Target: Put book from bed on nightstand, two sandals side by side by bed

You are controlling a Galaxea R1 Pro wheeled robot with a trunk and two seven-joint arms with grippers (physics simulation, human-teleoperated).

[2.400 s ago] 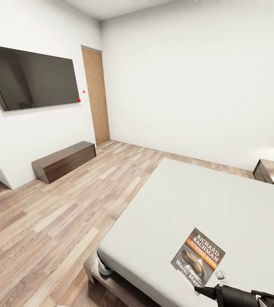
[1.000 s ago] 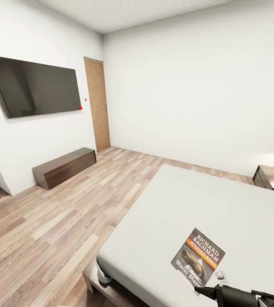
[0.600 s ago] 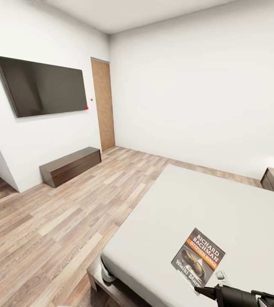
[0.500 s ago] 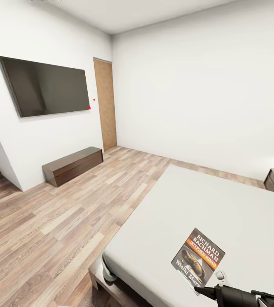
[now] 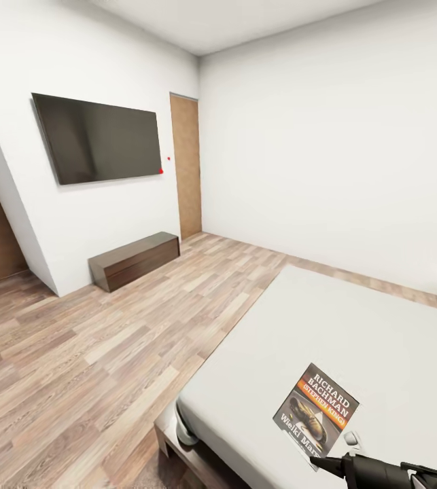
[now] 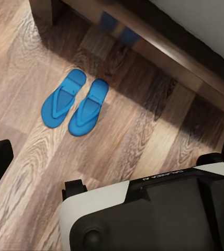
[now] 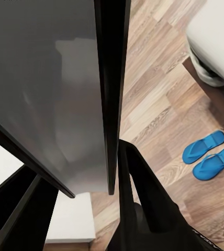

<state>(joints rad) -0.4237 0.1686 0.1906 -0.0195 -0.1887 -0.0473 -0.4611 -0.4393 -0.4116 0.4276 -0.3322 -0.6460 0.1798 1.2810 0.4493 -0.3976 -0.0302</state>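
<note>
Gripping the book (image 5: 317,414) by its lower edge, the right gripper (image 5: 334,463) has its fingers clamped on it, cover up ("Richard Bachman" readable) above the floor, near the bed's foot corner. In the right wrist view the book (image 7: 54,89) is edge-on between the black fingers (image 7: 130,188). Left gripper (image 6: 112,157): fingers spread wide, nothing between them. On the plank floor (image 6: 33,157) just beside the bed frame (image 6: 159,49), the two sandals (image 6: 75,104) lie side by side, nearly touching, toes away from the frame; they also show in the right wrist view (image 7: 210,154). Well apart from the bed, across open floor: a long low bench (image 5: 133,260) against the wall, a TV (image 5: 99,139) above it, a wooden door (image 5: 187,175) beside them.
</note>
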